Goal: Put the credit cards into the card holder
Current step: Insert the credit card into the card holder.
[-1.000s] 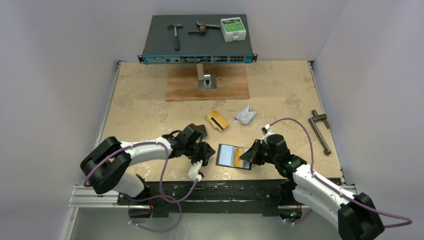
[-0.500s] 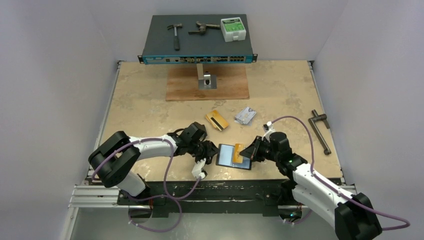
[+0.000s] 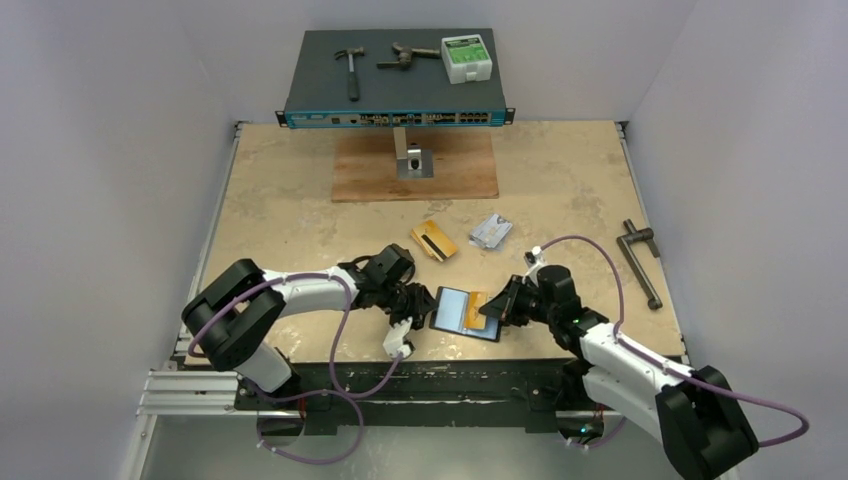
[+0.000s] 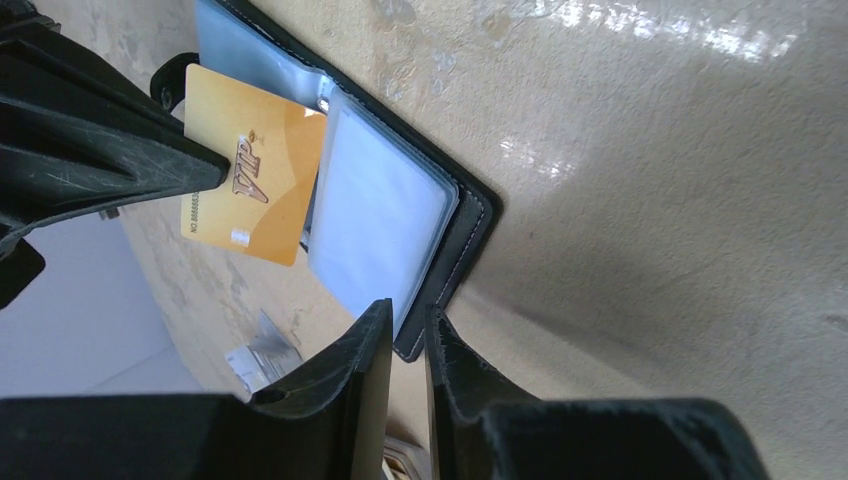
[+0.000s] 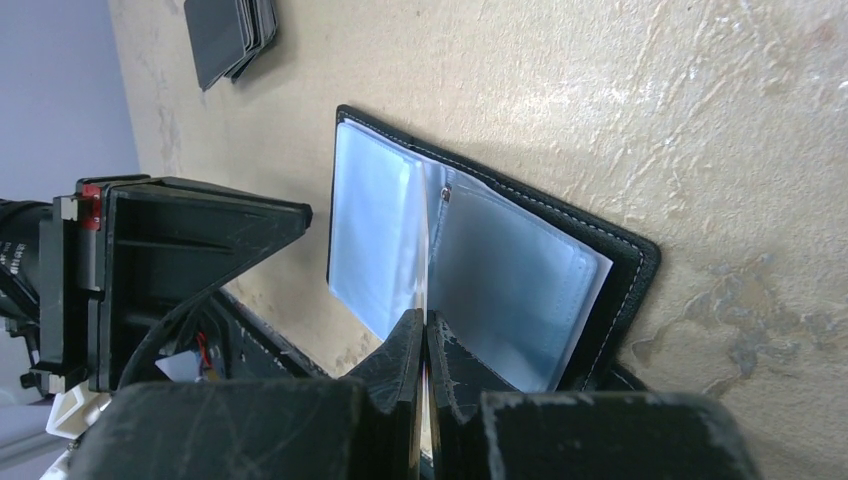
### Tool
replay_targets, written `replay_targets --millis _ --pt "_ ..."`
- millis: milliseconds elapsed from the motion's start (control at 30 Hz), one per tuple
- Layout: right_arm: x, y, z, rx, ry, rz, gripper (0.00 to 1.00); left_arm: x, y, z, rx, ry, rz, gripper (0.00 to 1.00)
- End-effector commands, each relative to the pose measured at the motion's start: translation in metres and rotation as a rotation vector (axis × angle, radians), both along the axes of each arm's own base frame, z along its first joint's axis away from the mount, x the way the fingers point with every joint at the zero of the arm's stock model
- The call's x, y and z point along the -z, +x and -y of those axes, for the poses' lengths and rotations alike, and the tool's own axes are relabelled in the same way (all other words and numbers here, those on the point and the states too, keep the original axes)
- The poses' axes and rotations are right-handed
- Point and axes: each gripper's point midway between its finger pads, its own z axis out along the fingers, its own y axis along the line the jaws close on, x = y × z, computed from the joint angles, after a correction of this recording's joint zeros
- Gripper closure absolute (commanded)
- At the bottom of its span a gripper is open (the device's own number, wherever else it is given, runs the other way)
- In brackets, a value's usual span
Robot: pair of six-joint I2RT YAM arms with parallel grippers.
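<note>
Black leather-like folding card holder [image 3: 453, 309] lies open and flat at 6 o'clock on the beige stone-textured table [image 3: 290, 215], near the front edge. Its long axis runs roughly 9–3 and its glossy clear pocket leaves face up. White stitching runs along the cover rim, and there's a small snap at the spine. Left gripper [image 4: 405, 325] comes in from 9 o'clock. Its dark scuffed fingers are nearly together, just off the holder's left cover edge, with the narrow gap empty. Right gripper [image 5: 425, 325] comes in from 3 o'clock, clamped on the thin gold-orange plastic card with "VIP" print [image 4: 250, 180]. That card's leading edge points toward 9 o'clock. It sits at the spine and is held above the clear pocket leaves, mostly over the right half of the holder. Can't tell its long axis for sure. Two small piles of cards lie flat at 12 o'clock from the holder, well apart from it: gold-orange ones, the top one with a dark stripe [image 3: 434, 241], and, to their right, silver-grey ones with bluish print [image 3: 491, 231]. Both are skewed diagonally.
</note>
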Motion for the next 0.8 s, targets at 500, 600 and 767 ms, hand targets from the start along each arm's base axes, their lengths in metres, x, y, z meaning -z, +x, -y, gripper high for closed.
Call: replay_targets --millis 500,600,767 --pt "-0.011 0.010 -0.004 -0.014 0.055 0.058 1.00 0.009 -0.019 0.007 0.185 0.006 0.086 0.82" --pt "-0.008 0.009 -0.004 -0.017 0.059 0.048 1.00 0.010 -0.024 0.009 0.188 0.009 0.083 0.82" --pt "-0.010 0.010 -0.002 -0.009 0.063 0.054 1.00 0.015 -0.028 0.004 0.181 0.030 0.075 0.83"
